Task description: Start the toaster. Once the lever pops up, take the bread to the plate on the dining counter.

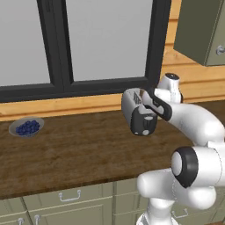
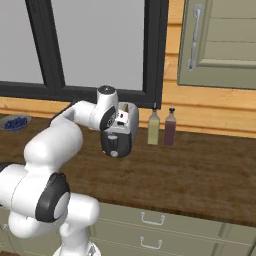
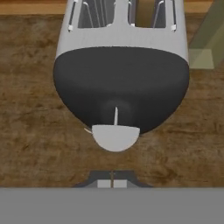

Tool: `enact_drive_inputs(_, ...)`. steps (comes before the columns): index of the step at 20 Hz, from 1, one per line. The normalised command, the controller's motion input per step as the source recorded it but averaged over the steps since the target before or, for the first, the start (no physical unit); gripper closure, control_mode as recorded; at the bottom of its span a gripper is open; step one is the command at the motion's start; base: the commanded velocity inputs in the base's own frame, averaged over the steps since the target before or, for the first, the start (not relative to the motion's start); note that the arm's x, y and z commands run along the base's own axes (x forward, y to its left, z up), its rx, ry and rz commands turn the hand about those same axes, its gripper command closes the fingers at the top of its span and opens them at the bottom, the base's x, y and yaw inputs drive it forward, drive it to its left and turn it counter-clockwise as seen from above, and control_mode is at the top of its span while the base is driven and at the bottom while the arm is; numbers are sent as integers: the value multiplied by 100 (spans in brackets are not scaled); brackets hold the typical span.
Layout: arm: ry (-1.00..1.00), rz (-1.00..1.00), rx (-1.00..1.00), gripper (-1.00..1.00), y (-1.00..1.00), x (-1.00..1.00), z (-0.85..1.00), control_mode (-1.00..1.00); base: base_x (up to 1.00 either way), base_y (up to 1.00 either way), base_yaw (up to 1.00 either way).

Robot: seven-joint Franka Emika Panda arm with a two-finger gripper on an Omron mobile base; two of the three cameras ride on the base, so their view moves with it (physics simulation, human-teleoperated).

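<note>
The silver-white toaster [image 1: 131,102] [image 2: 132,118] stands on a dark wood-grain counter top [image 1: 79,149] under the window. Its dark grey end panel [image 3: 120,83] faces the hand view, with a pale half-round lever knob [image 3: 115,138] at its lower edge. A tan piece of bread [image 3: 145,12] sits in the right-hand slot. My gripper [image 3: 112,183] hovers just short of the knob, with its fingertips pressed together and nothing between them. From the base views the hand [image 1: 154,107] [image 2: 119,120] is over the toaster's dark end. The plate is out of view.
A grey bowl of blueberries [image 1: 27,127] [image 2: 15,122] sits at the counter's far left. Two bottles [image 2: 154,127] [image 2: 170,128] stand right of the toaster, below an olive wall cabinet [image 2: 220,40] [image 1: 202,30]. Drawers [image 1: 70,197] run under the counter edge.
</note>
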Motion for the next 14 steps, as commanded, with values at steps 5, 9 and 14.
enact_drive_inputs(5, 0, 0, 0, 100, 0, 31, -24, -100, 0, 0, 0)
enact_drive_inputs(9, 0, 0, 0, 100, 0, 35, -26, -100, 0, 0, 0)
enact_drive_inputs(14, 0, 0, 0, 100, 0, 32, -28, -100, 0, 0, 0)
